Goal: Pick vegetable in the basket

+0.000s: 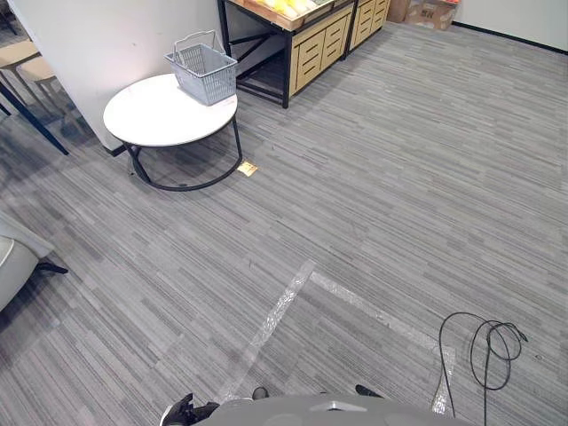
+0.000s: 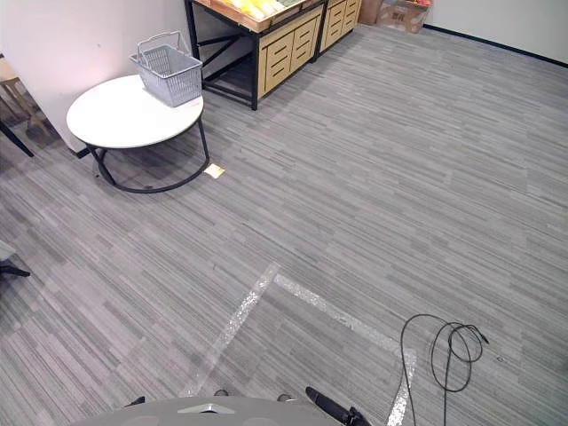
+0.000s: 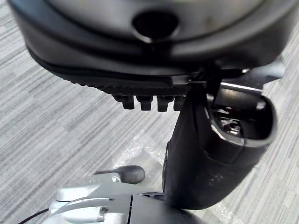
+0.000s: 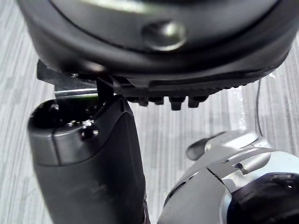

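Basket point(image 1: 206, 71) sat on the round white surface point(image 1: 151, 120), far left. Yellowish produce point(image 1: 284, 7) lay on the stand point(image 1: 312, 49) behind it, too small to identify. It's probably light and bruisable, so grab it mid-body. Couldn't tell if the left robot hand point(image 3: 205, 154) or right robot hand point(image 4: 88, 163) was open or closed.

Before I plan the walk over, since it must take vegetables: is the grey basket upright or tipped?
Upright: the basket stands on its base on the round table, opening upward, handles raised.
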